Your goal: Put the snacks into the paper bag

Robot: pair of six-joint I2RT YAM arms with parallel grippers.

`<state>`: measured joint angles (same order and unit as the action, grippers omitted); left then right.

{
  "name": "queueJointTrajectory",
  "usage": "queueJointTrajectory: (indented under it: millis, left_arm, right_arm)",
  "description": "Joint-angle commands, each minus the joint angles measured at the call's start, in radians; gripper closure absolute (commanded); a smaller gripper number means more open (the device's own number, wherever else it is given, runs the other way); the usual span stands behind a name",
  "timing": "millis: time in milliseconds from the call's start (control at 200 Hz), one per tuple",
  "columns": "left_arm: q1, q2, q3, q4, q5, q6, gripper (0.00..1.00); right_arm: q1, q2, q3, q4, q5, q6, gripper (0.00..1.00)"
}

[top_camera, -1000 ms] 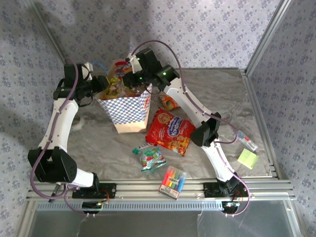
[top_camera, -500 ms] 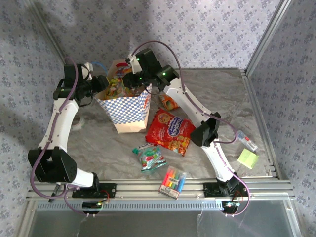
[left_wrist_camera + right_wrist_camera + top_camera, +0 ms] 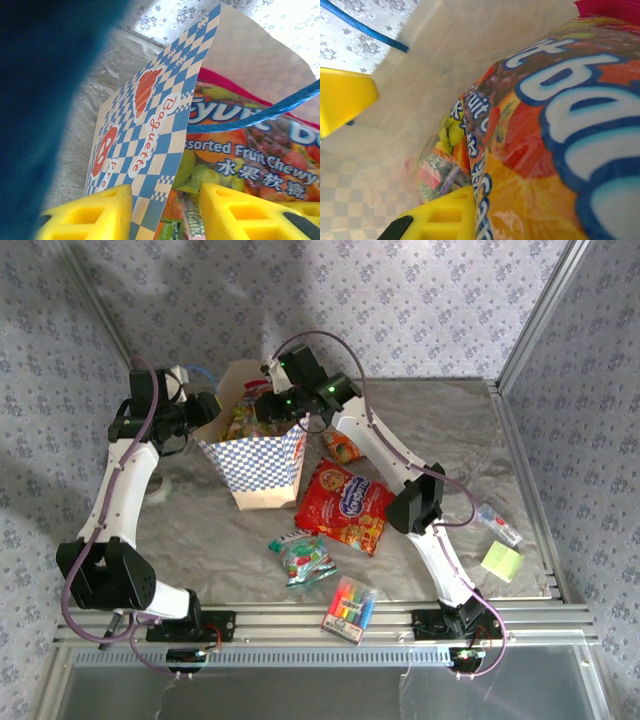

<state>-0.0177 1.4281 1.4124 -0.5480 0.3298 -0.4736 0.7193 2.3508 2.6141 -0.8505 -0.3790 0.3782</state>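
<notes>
The tan paper bag with a blue-white checkered band stands open at the back left. My left gripper is at its left rim. In the left wrist view the left gripper stands open, its jaws either side of the paper bag's wall. My right gripper reaches into the bag's mouth, shut on the pink-edged candy bag. One of the fingers presses against the candy bag; the other is in plain view at the upper left of the right wrist view. The red cookie bag, an orange packet and a green-red packet lie on the table.
A clear pack of coloured markers lies near the front rail. A yellow sticky-note pad and a small clear item sit at the right. Metal frame posts rise at the right edge. The bag's blue cord handle crosses over the candy bag.
My right gripper has moved slightly down with the candy bag, which now sits lower in the paper bag; the bag's back wall shows more. The left arm has stayed put.
</notes>
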Motion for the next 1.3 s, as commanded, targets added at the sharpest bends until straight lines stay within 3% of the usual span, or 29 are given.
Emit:
queueJointTrajectory:
  millis: [0, 400, 520, 665, 1294]
  left_arm:
    - [0.005, 0.005, 0.022, 0.006, 0.026, -0.007, 0.59]
    - [0.005, 0.005, 0.023, 0.002, 0.025, -0.005, 0.59]
    - [0.005, 0.004, 0.023, 0.001, 0.025, -0.006, 0.59]
    - [0.004, 0.004, 0.023, 0.001, 0.025, -0.008, 0.59]
    - [0.004, 0.0, 0.024, -0.008, 0.039, -0.007, 0.59]
  right_arm:
    - [-0.002, -0.012, 0.02, 0.094, -0.057, 0.005, 0.99]
    - [-0.016, 0.042, 0.02, 0.063, -0.097, 0.015, 0.89]
    - [-0.024, 0.041, 0.019, 0.023, -0.072, 0.038, 0.69]
    - [-0.033, 0.037, 0.028, -0.034, -0.031, 0.039, 0.55]
    - [0.004, -0.064, 0.035, 0.011, -0.024, -0.031, 0.51]
